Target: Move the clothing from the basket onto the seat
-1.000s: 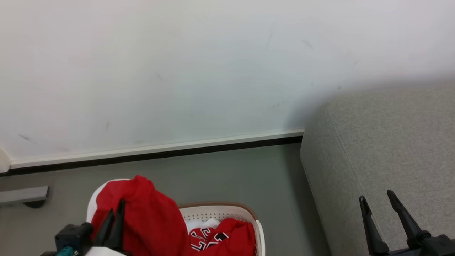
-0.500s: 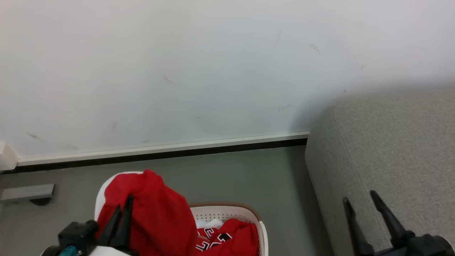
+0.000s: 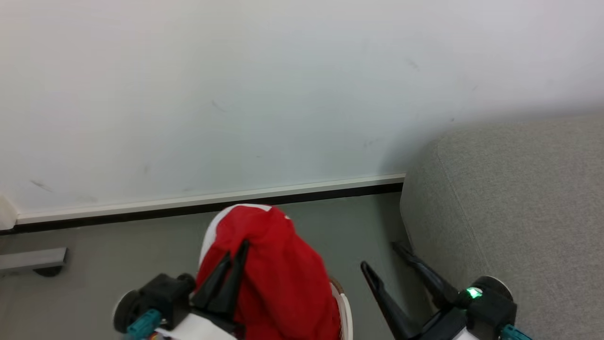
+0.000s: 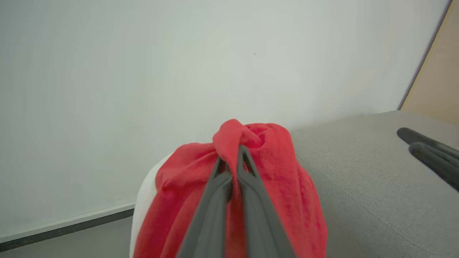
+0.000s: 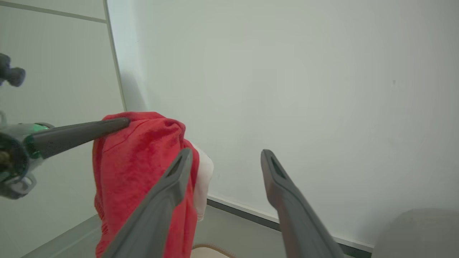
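Head view: a pale wall (image 3: pixel 236 94) takes the upper half, with a white skirting (image 3: pixel 212 198) at its foot. The seat (image 3: pixel 519 198), in light grey fabric, stands at the right against this wall, and the grey floor (image 3: pixel 118 250) lies to its left. The clothing (image 3: pixel 278 283), a red garment with a white part, hangs in the air over the basket (image 3: pixel 344 307), a piece of whose rim shows under the cloth. The garment is left of the seat and does not touch it. The left pincer (image 3: pixel 237 250) is clenched on a fold of this garment; the left wrist view shows red cloth pinched between its two fingers. The right pincer (image 3: pixel 380 255) is released, its fingers wide apart, between the garment and the side of the seat, and it holds nothing.
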